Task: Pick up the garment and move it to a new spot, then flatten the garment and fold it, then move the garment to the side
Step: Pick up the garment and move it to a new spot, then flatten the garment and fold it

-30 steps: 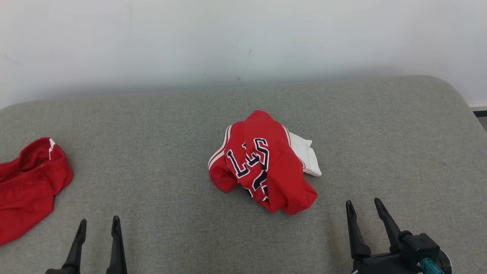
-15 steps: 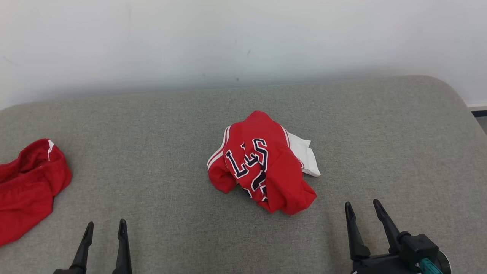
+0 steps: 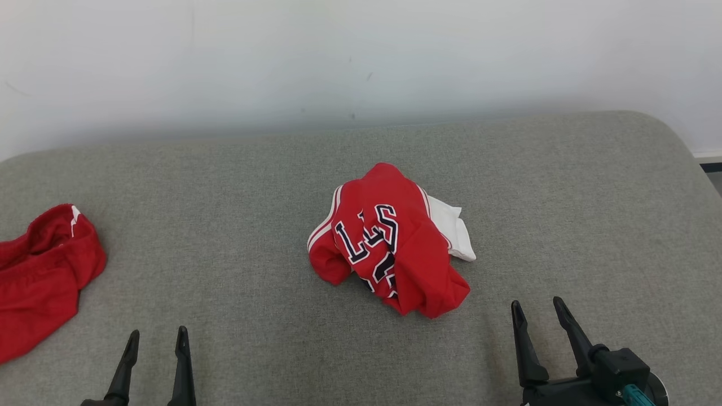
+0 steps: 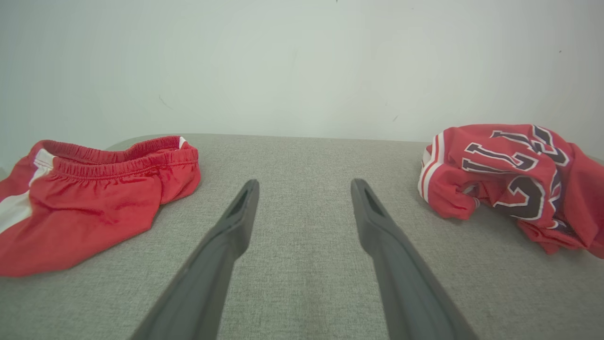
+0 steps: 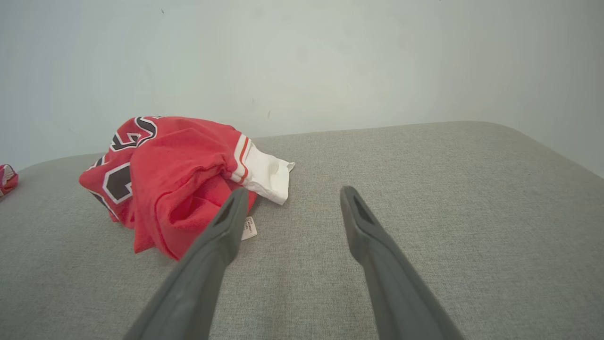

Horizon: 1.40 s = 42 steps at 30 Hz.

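jersey (image 3: 389, 239): crumpled heap, middle of bench (image 3: 237, 225), untouched
left gripper (image 3: 158, 332): spread, empty, by front edge
right gripper (image 3: 536, 303): spread, empty, near heap
slip risk: shallow pinch on one loose fold, likely drop on lift
mix-up risk: red shorts (image 3: 42, 276) at left edge, easy wrong pick

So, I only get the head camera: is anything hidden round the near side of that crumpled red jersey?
Observer: Yes. The right wrist view shows a small white label lying at the jersey's near edge, on the grey cushion.
Operator: And the red heap on the left?
Observer: The left wrist view shows shorts, with a gathered elastic waistband and a white side stripe.
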Available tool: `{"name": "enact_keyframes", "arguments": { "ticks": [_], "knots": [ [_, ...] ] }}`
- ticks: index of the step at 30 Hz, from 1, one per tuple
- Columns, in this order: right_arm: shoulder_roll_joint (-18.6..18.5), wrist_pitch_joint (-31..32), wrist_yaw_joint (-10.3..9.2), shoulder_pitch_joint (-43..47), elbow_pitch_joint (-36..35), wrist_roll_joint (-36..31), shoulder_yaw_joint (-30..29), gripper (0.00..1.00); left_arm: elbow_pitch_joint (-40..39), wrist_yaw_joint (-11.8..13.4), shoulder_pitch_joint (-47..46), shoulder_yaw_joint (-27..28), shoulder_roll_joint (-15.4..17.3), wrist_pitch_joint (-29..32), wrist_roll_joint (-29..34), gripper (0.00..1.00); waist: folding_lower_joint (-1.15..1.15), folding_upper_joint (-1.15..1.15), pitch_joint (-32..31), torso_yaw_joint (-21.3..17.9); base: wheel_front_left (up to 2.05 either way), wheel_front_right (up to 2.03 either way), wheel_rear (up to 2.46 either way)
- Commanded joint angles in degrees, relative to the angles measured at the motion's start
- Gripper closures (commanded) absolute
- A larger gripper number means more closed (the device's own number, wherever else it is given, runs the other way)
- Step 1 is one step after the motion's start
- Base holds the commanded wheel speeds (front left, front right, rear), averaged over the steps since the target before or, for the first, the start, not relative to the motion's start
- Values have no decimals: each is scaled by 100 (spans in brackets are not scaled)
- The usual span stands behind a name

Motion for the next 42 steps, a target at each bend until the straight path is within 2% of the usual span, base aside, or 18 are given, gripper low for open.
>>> {"name": "enact_keyframes", "arguments": {
  "ticks": [1,26,29,33,42],
  "knots": [
    [-3,-9,-12,34,6,11,8,0,-5,5,48,15,-16,-13,42,0,0,0,6,2,0,0,0],
    [-3,-9,-12,-20,-1,4,-11,0,61,5,-125,88,-58,-13,-59,0,0,0,92,25,0,0,0],
    [-3,-9,-12,-45,4,1,-2,0,97,5,-315,-60,-51,-13,-82,0,0,0,126,34,0,0,0],
    [-3,-9,-12,-141,10,4,59,0,224,5,-782,-370,122,-13,-148,0,0,0,215,-15,0,0,0],
    [-2,-10,-12,-310,5,85,130,0,1235,7,-2031,-1284,623,-13,-531,0,0,0,495,-490,0,0,0]
  ]
}}
